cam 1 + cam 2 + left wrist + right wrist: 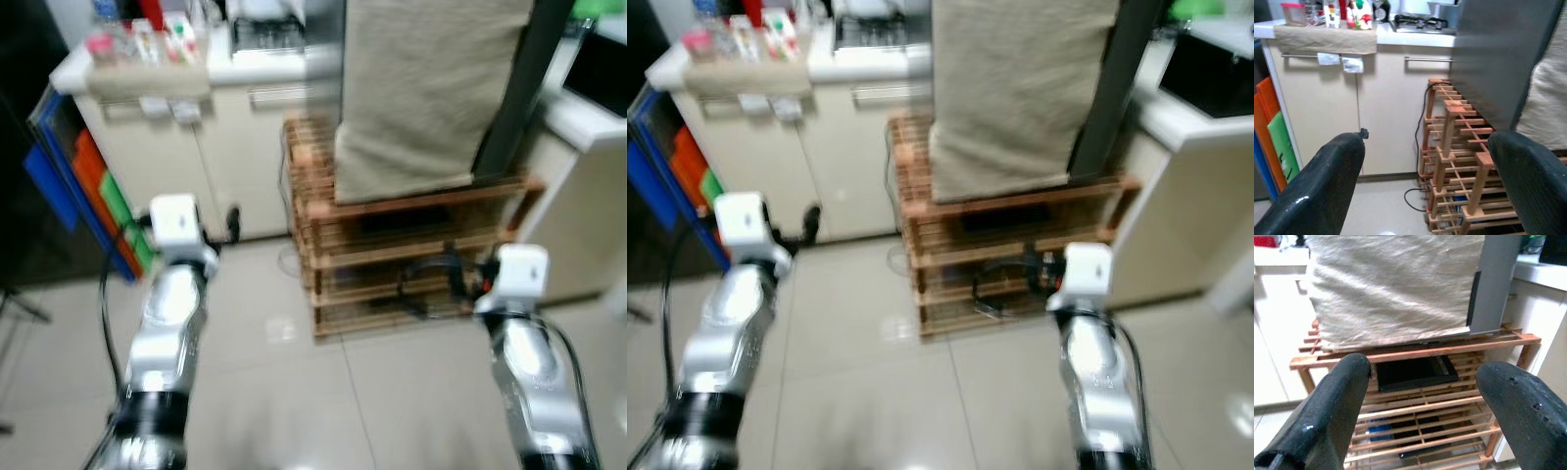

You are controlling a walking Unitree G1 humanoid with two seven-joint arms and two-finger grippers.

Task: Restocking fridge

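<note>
Two silver arms reach forward over a pale tiled floor, both head views blurred. Left tool: released, its two black fingers spread wide apart, nothing between them; it is raised in open air, facing the cream cabinet and the side of the wooden rack. Right tool: released likewise, fingers well apart and empty, facing the front of the rack.

Wooden slatted rack: stands on the floor just beside the cabinet, several tiers. A tall grey appliance, probably the fridge, stands on its top tier, the front draped with a beige cloth that hangs to the tier's edge. A flat black item lies on the tier beneath; dark cables trail down the rack's side to the floor.

Desk: white top over the cabinet, carrying bottles and small containers on a brown mat, and a gas hob further along. Two paper tags hang from the cabinet rail. Orange, green and blue panels lean at the cabinet's far side.
</note>
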